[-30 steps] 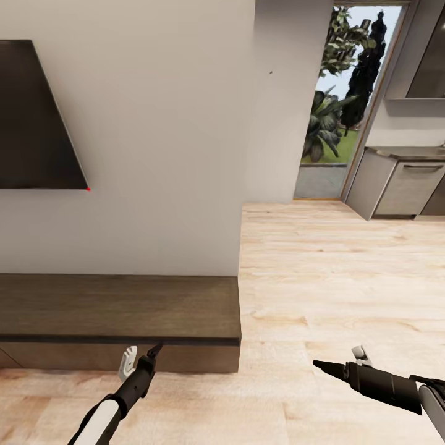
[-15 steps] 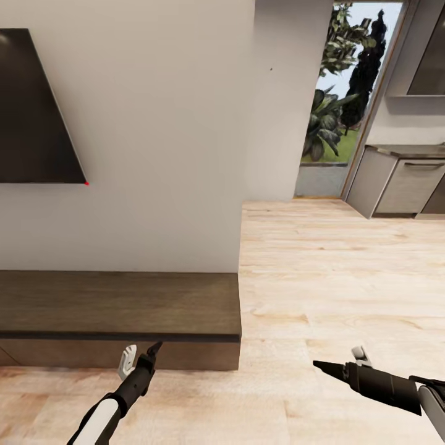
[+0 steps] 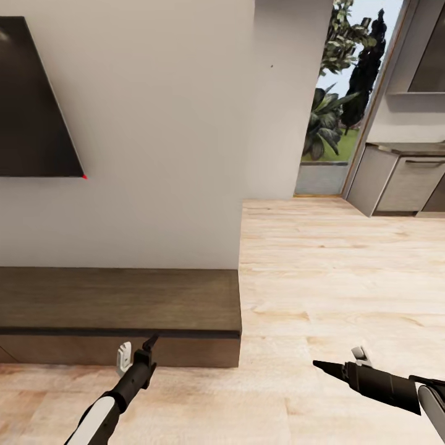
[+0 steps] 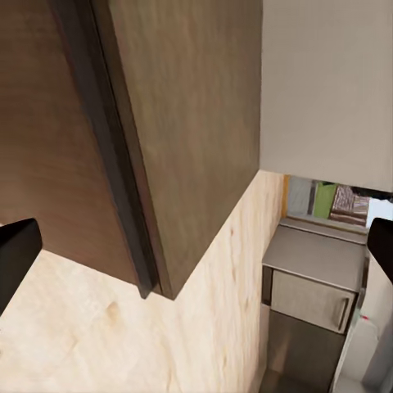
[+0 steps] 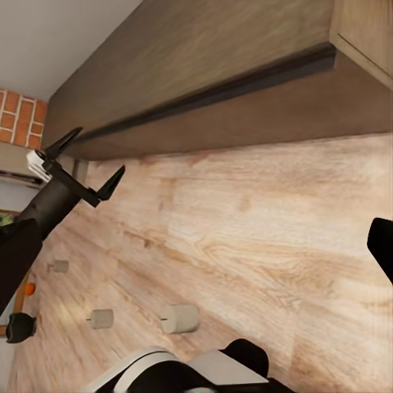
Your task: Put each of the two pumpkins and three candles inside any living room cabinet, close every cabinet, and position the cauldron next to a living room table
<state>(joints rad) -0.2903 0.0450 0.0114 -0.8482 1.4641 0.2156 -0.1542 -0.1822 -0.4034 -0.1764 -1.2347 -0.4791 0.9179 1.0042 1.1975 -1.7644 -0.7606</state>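
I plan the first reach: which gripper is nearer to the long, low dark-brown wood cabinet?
Left. The left gripper hovers open just before the long, low dark-brown wood cabinet, near its front edge. The right gripper hangs open over bare floor, beyond the cabinet's end.

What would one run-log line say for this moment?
left gripper: open, empty, at cabinet front | right gripper: open, empty, above floor | cabinet: shut | candles: on floor

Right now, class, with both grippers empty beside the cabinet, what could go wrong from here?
1. The open left gripper hangs close to the cabinet front edge; driving forward might bump it.
2. Three candles lie on the floor near the robot's base; rolling could knock them away.
3. The drawers look shut, so nothing can go in yet.
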